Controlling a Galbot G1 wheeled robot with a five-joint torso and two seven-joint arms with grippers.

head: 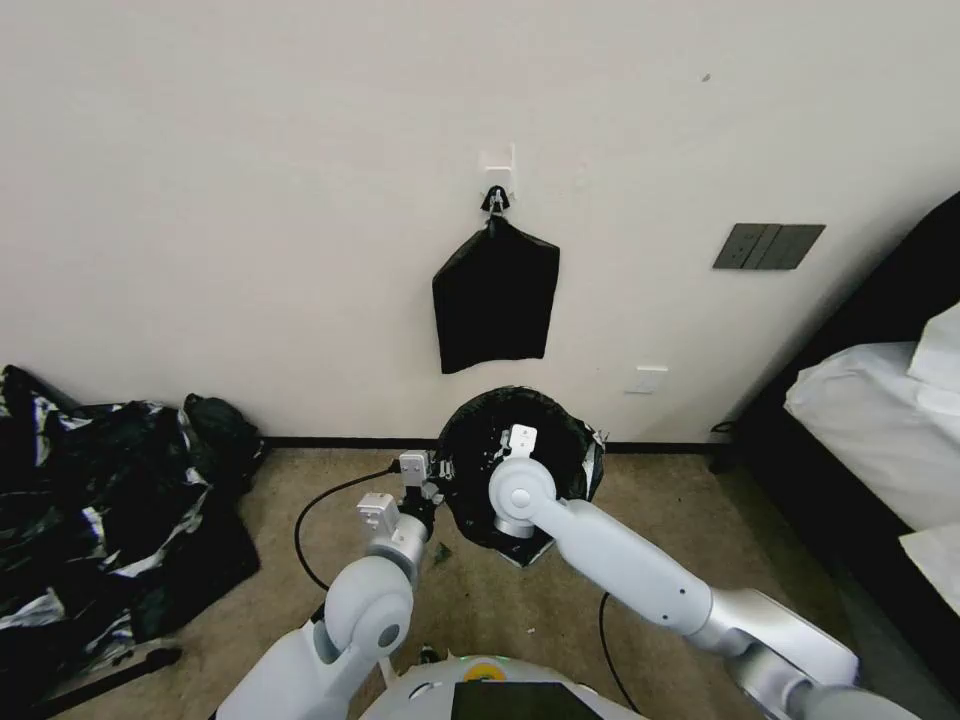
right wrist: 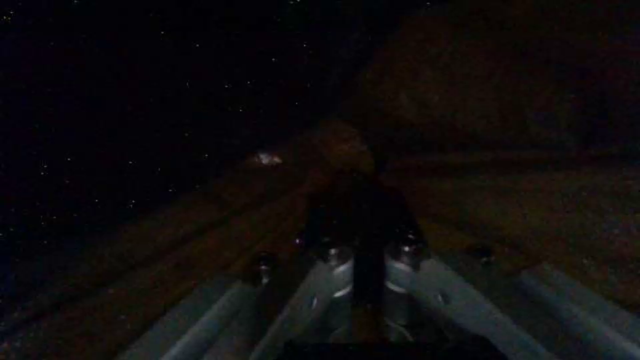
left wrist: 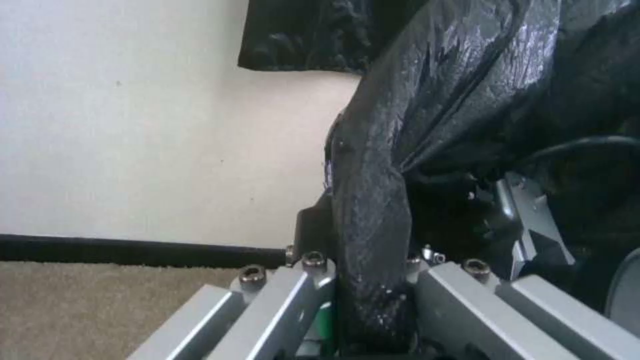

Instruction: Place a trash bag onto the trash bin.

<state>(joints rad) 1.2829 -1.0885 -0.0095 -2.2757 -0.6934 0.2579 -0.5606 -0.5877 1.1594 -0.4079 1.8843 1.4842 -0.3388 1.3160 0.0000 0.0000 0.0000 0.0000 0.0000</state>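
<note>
Trash bag [head: 470, 470] held open in the air at frame centre; left end effector [left wrist: 370, 280] clamped its edge, right end effector's state unclear, perhaps inside. Pull evenly, gently.

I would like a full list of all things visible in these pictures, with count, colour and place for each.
trash bag: one, glossy black, held open near the wall, above the floor.
hanging bundle: one, flat black, on a white wall hook above the bag.
plastic heap: one, black with silvery glints, floor at far left.
wall plate: one, dark grey, wall at right.
bed: one, white bedding, far right.
cables: two, black, hanging from the arms above the beige carpet.
left gripper: shut on the bag's edge.
right gripper: reaching inside the bag.
</note>
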